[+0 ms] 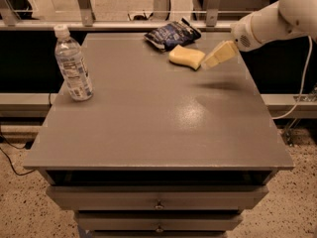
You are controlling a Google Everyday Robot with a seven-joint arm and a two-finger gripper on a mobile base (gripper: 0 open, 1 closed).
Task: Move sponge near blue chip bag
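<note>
One gripper (208, 62), yellowish and wedge-shaped from this angle, hung low over the far right part of the table (148, 128), pointing down and to the left. Whether it stood open or closed could not be told. Its tip was just beside the right end of the sponge (186, 56); contact between the two could not be judged.

One sponge, pale yellow with curved edges, lay flat on the tabletop near the far edge, right of centre.

One blue chip bag (171, 33), dark and wrinkled with white print, lay just behind and to the left of the sponge, at the far edge; the two were close, perhaps touching at one corner.

One white arm (275, 19) entered from the upper right and carried the gripper. A dark soft shadow (218, 86) lay on the grey surface below it.

One clear water bottle (73, 66), white-capped and labelled, stood upright near the left edge, well apart from the sponge.

Two drawers (158, 198), each with a small knob, sat under the tabletop.
</note>
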